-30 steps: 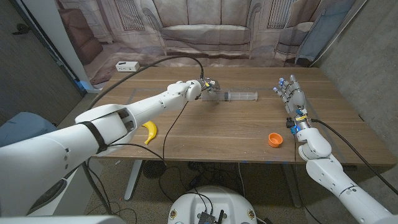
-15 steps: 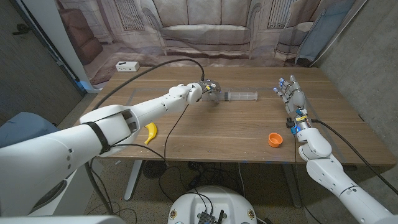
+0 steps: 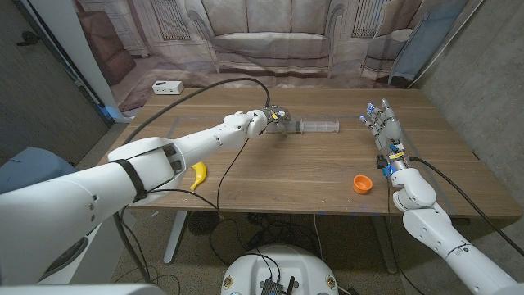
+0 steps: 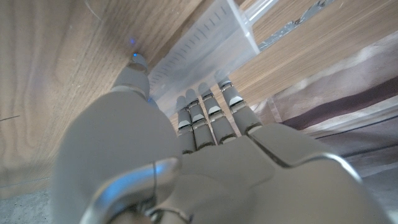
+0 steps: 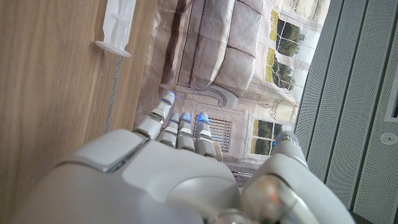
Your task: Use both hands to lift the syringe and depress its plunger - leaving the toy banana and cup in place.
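Clear syringe was gripped by left hand at 12 o'clock; right hand was spread wide, holding nothing; orange cup at 4, contents not discernible.

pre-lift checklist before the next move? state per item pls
1. Left hand at the syringe: ok, fingers at the barrel's near end.
2. Left grip firm: cannot tell; the left wrist view shows fingertips against the barrel, closure hidden.
3. Right hand on syringe: not ok, standing apart, holding nothing.
4. Syringe off the table: not ok, it appears to lie on the wood.
5. Toy banana untouched: ok.
6. Cup untouched: ok.
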Robot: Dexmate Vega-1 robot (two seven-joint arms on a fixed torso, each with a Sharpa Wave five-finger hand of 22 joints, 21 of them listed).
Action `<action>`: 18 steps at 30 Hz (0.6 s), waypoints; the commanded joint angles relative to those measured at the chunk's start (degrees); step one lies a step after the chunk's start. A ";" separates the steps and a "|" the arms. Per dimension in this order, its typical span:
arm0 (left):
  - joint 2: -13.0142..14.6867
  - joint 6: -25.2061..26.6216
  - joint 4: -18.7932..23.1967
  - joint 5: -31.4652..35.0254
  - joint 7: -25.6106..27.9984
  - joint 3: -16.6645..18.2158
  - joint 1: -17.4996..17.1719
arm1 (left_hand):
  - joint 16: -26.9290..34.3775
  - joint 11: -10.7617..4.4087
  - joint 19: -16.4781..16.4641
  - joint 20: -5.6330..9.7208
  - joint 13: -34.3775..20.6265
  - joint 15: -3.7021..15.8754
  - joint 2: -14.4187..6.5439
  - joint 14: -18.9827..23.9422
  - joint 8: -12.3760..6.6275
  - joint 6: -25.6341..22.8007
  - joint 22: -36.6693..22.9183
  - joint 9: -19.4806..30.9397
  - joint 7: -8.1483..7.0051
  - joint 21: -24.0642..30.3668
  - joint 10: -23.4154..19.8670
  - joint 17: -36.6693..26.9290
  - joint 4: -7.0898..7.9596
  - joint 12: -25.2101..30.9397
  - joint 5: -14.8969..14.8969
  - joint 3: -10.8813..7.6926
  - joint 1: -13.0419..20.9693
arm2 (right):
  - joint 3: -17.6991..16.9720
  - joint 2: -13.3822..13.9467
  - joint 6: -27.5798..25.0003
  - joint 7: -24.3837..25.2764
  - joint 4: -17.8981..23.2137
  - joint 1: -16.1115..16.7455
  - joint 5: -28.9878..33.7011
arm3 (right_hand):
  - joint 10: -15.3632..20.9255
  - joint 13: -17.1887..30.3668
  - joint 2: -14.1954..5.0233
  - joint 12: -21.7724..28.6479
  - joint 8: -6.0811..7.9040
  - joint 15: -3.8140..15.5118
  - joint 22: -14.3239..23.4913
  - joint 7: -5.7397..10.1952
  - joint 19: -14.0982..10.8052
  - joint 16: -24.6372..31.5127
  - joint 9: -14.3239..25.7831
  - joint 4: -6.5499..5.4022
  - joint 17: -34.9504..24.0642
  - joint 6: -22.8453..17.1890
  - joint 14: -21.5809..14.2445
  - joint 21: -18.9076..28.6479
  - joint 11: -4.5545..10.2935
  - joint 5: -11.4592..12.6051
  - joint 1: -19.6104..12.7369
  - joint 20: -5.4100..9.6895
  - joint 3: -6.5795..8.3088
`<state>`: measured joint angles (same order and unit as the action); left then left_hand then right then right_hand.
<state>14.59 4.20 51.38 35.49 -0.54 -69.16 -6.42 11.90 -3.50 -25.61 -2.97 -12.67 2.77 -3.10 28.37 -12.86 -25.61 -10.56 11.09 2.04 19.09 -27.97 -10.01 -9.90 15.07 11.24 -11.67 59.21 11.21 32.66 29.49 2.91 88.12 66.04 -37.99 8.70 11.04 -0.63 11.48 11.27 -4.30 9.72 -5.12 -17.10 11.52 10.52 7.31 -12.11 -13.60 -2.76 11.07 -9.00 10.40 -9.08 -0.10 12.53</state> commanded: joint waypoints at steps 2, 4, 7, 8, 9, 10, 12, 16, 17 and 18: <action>-0.05 0.81 0.17 -0.12 0.62 -0.32 -0.46 | 0.34 -0.10 -0.88 -0.09 -0.17 0.01 -0.21 0.84 -0.17 -0.95 -0.16 0.09 0.01 0.33 -0.74 -0.15 -0.06 0.53 -0.19 -0.83 1.43 | 0.21 -0.15 -0.08 -0.16 -0.19 -0.19 -0.19 | 0.44 0.25 -0.05 0.28 -0.12 -0.51 0.18 -0.20 -0.39 0.47 0.26 0.15 -0.26 -0.27 -0.14 0.08 -0.04 0.23 -0.38 -0.24 -0.26; -0.25 0.70 -0.16 -0.25 0.55 -0.41 -0.52 | 0.35 -0.14 -1.18 -0.04 -0.21 0.04 -0.30 1.08 -0.17 -1.09 -0.17 0.10 0.04 0.42 -0.87 -0.15 -0.10 0.55 -0.20 -1.02 1.80 | 0.22 -0.16 -0.22 -0.13 -0.14 -0.19 -0.29 | 0.41 0.25 -0.06 0.26 -0.12 -0.47 0.18 -0.24 -0.40 0.46 0.26 0.15 -0.26 -0.26 -0.12 0.08 -0.01 0.23 -0.38 -0.26 -0.26; -0.43 0.72 -0.38 -0.45 0.52 -0.46 -0.69 | 0.39 -0.23 -1.40 -0.08 -0.27 0.06 -0.58 1.41 -0.18 -1.29 -0.19 0.11 0.07 0.48 -1.05 -0.17 -0.14 0.59 -0.17 -1.35 2.35 | 0.32 -0.09 -0.04 -0.35 -0.35 -0.26 -0.08 | 0.46 0.25 -0.04 0.28 -0.12 -0.50 0.18 -0.26 -0.40 0.45 0.26 0.17 -0.25 -0.27 -0.12 0.09 -0.01 0.23 -0.41 -0.27 -0.27; -0.48 0.78 -0.41 -0.54 0.49 -0.45 -0.76 | 0.47 -0.35 -1.75 -0.14 -0.31 0.12 -0.75 1.73 -0.23 -1.52 -0.20 0.12 0.06 0.59 -1.24 -0.19 -0.13 0.65 -0.15 -1.55 2.67 | 0.28 -0.16 -0.28 -0.21 -0.16 -0.20 -0.36 | 0.45 0.25 -0.03 0.28 -0.11 -0.49 0.18 -0.18 -0.40 0.46 0.26 0.17 -0.25 -0.31 -0.13 0.08 -0.01 0.23 -0.42 -0.26 -0.28; -0.51 0.83 -0.42 -0.57 0.59 -0.46 -0.84 | 0.45 -0.25 -1.93 -0.11 -0.34 0.09 -0.82 1.85 -0.23 -1.65 -0.20 0.12 0.13 0.64 -1.33 -0.18 -0.21 0.67 -0.12 -1.72 3.04 | 0.29 -0.15 -0.31 -0.17 -0.17 -0.20 -0.30 | 0.45 0.25 -0.04 0.28 -0.11 -0.51 0.18 -0.17 -0.40 0.46 0.26 0.17 -0.25 -0.29 -0.14 0.09 -0.02 0.23 -0.42 -0.25 -0.28; -0.52 0.84 -0.41 -0.64 0.69 -0.44 -0.92 | 0.40 -0.18 -1.94 -0.12 -0.37 0.05 -0.88 1.87 -0.22 -1.71 -0.21 0.12 0.21 0.63 -1.33 -0.17 -0.29 0.65 -0.09 -1.89 3.40 | 0.32 -0.17 -0.27 -0.23 -0.22 -0.22 -0.32 | 0.44 0.25 -0.04 0.27 -0.11 -0.49 0.18 -0.17 -0.40 0.46 0.26 0.17 -0.25 -0.29 -0.15 0.09 -0.03 0.24 -0.42 -0.25 -0.29; -0.53 0.84 -0.39 -0.78 0.70 -0.42 -1.03 | 0.26 -0.08 -2.04 -0.06 -0.41 0.01 -1.02 1.79 -0.11 -1.64 -0.22 0.13 0.22 0.64 -1.36 -0.16 -0.45 0.61 -0.03 -2.25 4.21 | 0.39 -0.19 -0.19 -0.39 -0.39 -0.30 -0.31 | 0.46 0.25 -0.06 0.28 -0.10 -0.49 0.18 -0.17 -0.39 0.46 0.26 0.18 -0.24 -0.33 -0.15 0.08 -0.03 0.24 -0.46 -0.28 -0.28; -0.73 0.64 -0.63 -1.07 0.77 -0.43 -1.15 | 0.04 -0.16 -2.45 0.02 -0.54 0.00 -1.28 1.69 0.03 -1.65 -0.23 0.15 0.37 0.74 -1.24 -0.15 -0.65 0.49 0.11 -2.95 5.80 | 0.44 -0.34 -0.24 -0.43 -0.48 -0.38 -0.53 | 0.50 0.25 -0.06 0.29 -0.12 -0.49 0.18 -0.20 -0.38 0.47 0.26 0.17 -0.25 -0.29 -0.18 0.08 -0.03 0.24 -0.46 -0.29 -0.30; -0.78 0.59 -0.68 -1.14 0.77 -0.45 -1.18 | 0.00 -0.01 -2.54 0.01 -0.58 -0.01 -1.31 1.71 0.06 -1.68 -0.23 0.16 0.36 0.75 -1.32 -0.15 -0.71 0.50 0.15 -3.14 6.29 | 0.53 -0.27 -0.05 -0.64 -0.69 -0.45 -0.32 | 0.53 0.25 -0.06 0.30 -0.11 -0.51 0.18 -0.19 -0.40 0.47 0.27 0.16 -0.25 -0.29 -0.18 0.08 -0.07 0.24 -0.44 -0.29 -0.32; -0.83 0.52 -0.73 -1.24 0.72 -0.45 -1.21 | 0.00 0.10 -2.73 -0.08 -0.63 -0.04 -1.53 1.75 0.08 -1.74 -0.24 0.17 0.40 0.81 -1.39 -0.19 -0.72 0.51 0.22 -3.41 6.85 | 0.54 -0.30 -0.06 -0.68 -0.70 -0.46 -0.40 | 0.51 0.25 -0.05 0.29 -0.11 -0.48 0.18 -0.21 -0.41 0.47 0.27 0.16 -0.25 -0.29 -0.18 0.09 -0.03 0.24 -0.43 -0.26 -0.33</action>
<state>14.16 4.86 51.11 34.91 0.16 -69.47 -7.13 11.90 -3.85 -27.66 -2.97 -12.96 2.67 -4.37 29.69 -12.85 -26.95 -10.55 11.08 2.16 19.31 -28.81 -10.01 -10.66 15.48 11.27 -14.33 64.58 11.50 32.53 29.37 2.62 87.81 65.80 -38.22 8.70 11.04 -0.63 11.48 11.27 -4.30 9.73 -5.12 -17.10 11.52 10.52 7.54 -12.11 -13.60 -2.76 11.07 -9.00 10.40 -9.08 -0.10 12.30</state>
